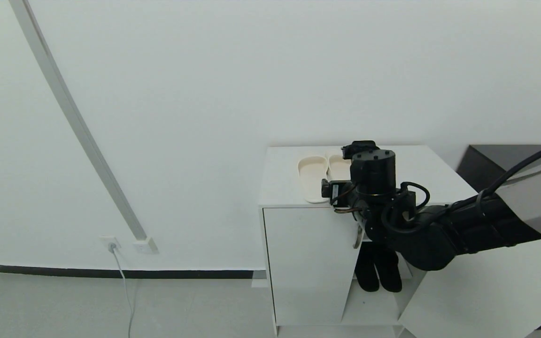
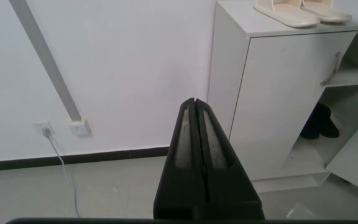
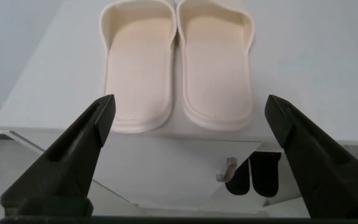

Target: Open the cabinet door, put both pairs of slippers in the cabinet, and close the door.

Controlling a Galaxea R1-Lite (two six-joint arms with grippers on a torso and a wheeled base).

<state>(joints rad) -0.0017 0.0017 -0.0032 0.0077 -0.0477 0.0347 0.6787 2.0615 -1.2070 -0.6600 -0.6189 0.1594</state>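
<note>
A pair of cream slippers (image 1: 314, 176) lies side by side on the top of the white cabinet (image 1: 421, 169), near its left front. My right gripper (image 3: 189, 104) hangs open just above them at the front edge; it holds nothing. The cabinet's right door (image 1: 482, 291) stands open and the left door (image 1: 308, 263) is closed. A pair of black slippers (image 1: 377, 270) stands on the lower shelf inside. My left gripper (image 2: 195, 102) is shut and empty, well to the left of the cabinet (image 2: 278, 93).
A wall socket with a cable (image 1: 111, 245) and a slanted cable duct (image 1: 78, 122) are on the wall left of the cabinet, above open floor. A dark piece of furniture (image 1: 486, 162) stands behind the cabinet on the right. The open door juts out toward me.
</note>
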